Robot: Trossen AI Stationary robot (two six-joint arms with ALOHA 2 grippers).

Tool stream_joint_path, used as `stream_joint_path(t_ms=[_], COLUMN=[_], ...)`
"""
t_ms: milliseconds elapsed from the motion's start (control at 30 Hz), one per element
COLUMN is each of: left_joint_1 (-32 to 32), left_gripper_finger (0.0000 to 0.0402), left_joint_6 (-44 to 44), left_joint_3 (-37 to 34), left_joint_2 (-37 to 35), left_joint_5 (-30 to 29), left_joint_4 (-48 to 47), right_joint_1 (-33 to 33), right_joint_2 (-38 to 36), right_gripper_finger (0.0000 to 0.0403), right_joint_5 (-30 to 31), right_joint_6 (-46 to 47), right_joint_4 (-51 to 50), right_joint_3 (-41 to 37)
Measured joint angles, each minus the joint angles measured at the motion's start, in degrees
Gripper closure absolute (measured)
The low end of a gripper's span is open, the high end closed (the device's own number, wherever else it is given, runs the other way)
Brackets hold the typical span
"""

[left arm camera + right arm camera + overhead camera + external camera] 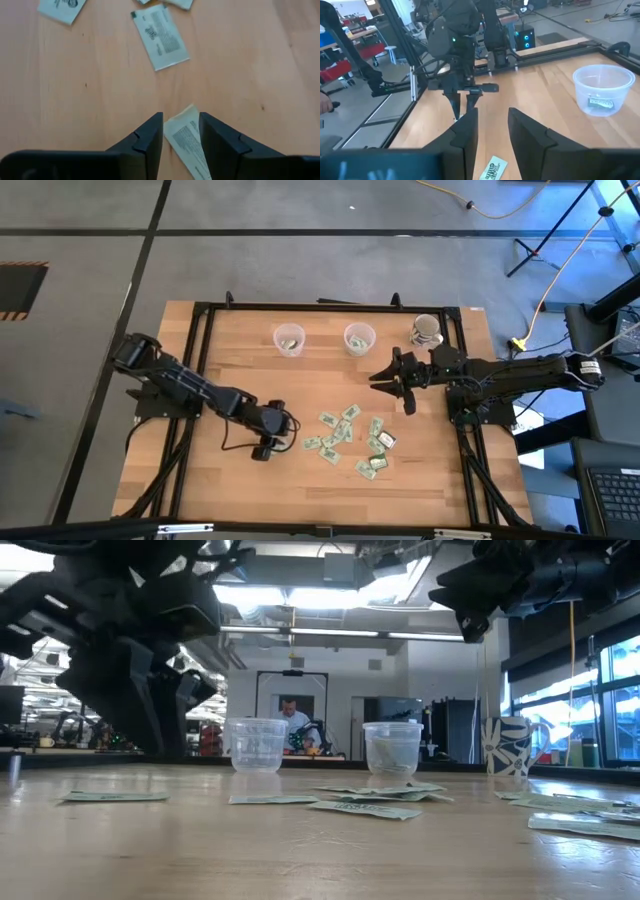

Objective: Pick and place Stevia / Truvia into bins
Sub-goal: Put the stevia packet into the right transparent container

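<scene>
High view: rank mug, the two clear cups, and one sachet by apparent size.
1. The left cup and right cup look alike, so they tie.
2. The patterned mug looks about the same as the cups; too close to rank.
3. A single sachet is clearly the smallest.
</scene>
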Motion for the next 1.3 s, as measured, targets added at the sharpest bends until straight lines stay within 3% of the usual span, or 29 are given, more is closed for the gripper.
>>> stream_joint_path(t_ms=[400, 867, 1300], left_joint_1=[-0.2, -1.4, -4.1], left_gripper_finger=[0.0290, 0.0354, 0.0280], left_joint_6=[-0.8, -0.7, 0.3], left_joint_3=[0.2, 0.4, 0.4], left_joint_2=[5.8, 7.0, 7.4], left_joint_5=[0.2, -2.2, -3.5], left_joint_4=[0.1, -1.8, -2.0], right_joint_1=[0.0, 0.0, 0.0], right_joint_2=[0.0, 0.0, 0.0], right_gripper_finger=[0.0292, 0.0292, 0.0292], right_joint_5=[0.0, 0.0, 0.1], right_joint_6=[-2.8, -4.5, -4.3], right_joint_4=[-0.4, -2.6, -2.8], right_joint_3=[0.0, 0.0, 0.0])
